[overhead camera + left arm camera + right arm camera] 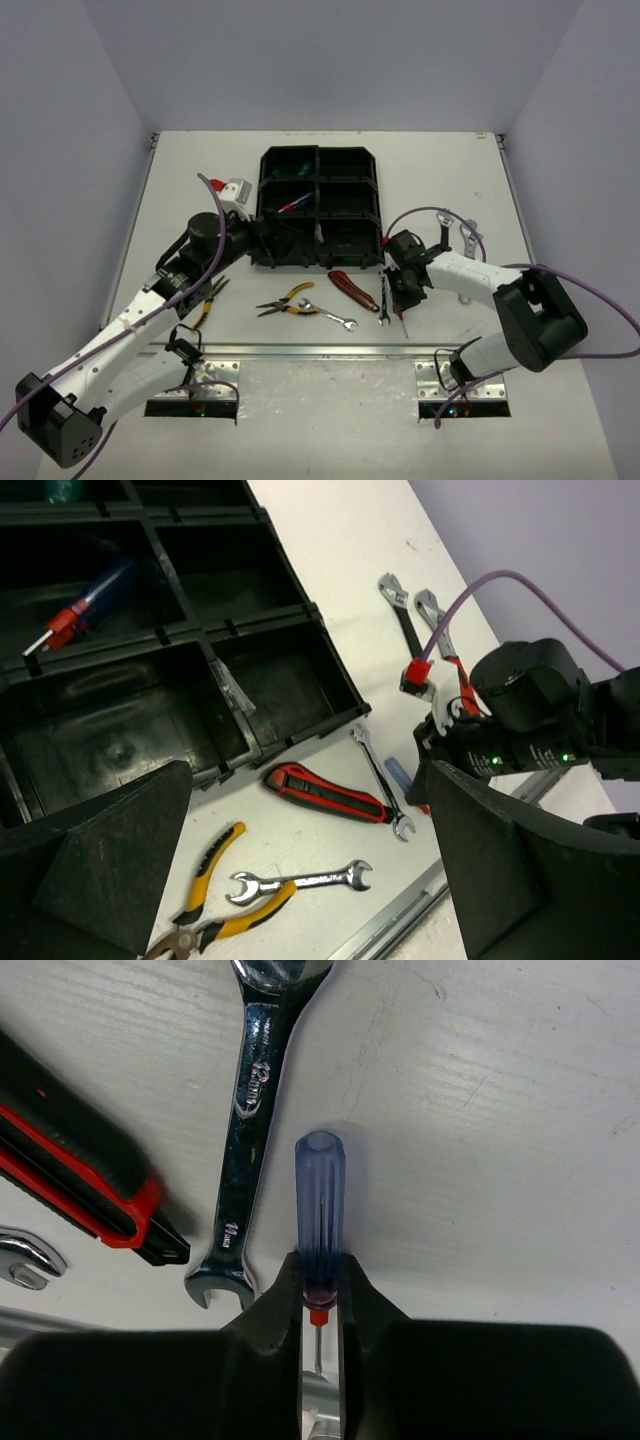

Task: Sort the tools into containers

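Observation:
My right gripper [320,1285] is shut on the lower end of a blue-handled screwdriver [318,1195], low over the table beside a silver wrench [250,1110] and the red-black utility knife [85,1185]. In the top view the right gripper [403,290] is right of the knife [352,290]. The black organizer tray [378,200] holds a blue and red screwdriver [85,605] and something green [300,152]. My left gripper [262,238] is open and empty over the tray's near-left compartment. Yellow pliers [285,300] and a second wrench [332,317] lie in front.
Another pair of yellow pliers [208,303] lies under the left arm. Two wrenches [465,237], one with a red handle [460,680], lie behind the right arm. A metal rail [320,352] runs along the near table edge. A purple cable [430,212] loops over the right arm.

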{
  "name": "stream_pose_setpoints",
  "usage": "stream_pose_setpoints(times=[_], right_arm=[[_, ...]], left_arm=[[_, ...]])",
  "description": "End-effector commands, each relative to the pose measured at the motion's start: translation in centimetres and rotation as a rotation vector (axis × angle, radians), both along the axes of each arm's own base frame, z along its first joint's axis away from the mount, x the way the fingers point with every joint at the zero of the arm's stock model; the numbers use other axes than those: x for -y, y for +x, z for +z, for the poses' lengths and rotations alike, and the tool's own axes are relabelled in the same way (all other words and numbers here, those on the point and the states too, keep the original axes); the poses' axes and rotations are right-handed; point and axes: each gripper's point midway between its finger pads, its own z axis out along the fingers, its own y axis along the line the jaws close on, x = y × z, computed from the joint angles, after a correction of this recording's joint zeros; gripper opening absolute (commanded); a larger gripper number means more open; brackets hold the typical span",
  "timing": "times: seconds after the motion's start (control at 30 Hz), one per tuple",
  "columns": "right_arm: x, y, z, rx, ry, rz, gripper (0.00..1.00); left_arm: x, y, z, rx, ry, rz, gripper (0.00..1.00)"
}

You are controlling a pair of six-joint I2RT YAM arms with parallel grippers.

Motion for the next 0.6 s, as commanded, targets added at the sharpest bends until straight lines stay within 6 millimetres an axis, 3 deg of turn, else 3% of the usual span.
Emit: stream_pose_setpoints(times=[0.0, 0.1, 0.17, 0.3, 0.33, 0.43, 0.57], right_arm=[[0.2, 0.8, 0.6, 0.066, -0.023, -0.010, 0.00], [-0.4, 1.7, 4.4, 0.176, 0.011, -0.007, 0.00], [-2.5, 2.5, 8.2, 0.282, 0.122, 0.034, 0.00], [-8.5, 1.8, 15.2, 0.475, 0.522, 0.247, 0.00], [-10.7, -0.5, 17.0, 0.474, 0.709, 0.378, 0.00], [-12.6, -2.4, 20.8, 0.538, 0.915, 0.487, 0.00], [-13.1, -3.1, 22.9, 0.574, 0.995, 0.533, 0.00]], left_arm=[[1.6, -0.6, 0.2, -0.023, -0.089, -0.072, 1.00], [3.8, -1.7, 0.5, -0.045, -0.188, -0.154, 1.00], [5.7, -2.8, 0.9, -0.045, -0.244, -0.201, 1.00], [9.3, -4.6, 1.8, -0.036, -0.309, -0.273, 1.00], [10.4, -5.1, 2.1, -0.041, -0.336, -0.312, 1.00], [12.5, -6.6, 4.1, 0.005, -0.452, -0.411, 1.00], [14.5, -7.7, 4.4, 0.023, -0.475, -0.469, 0.99]])
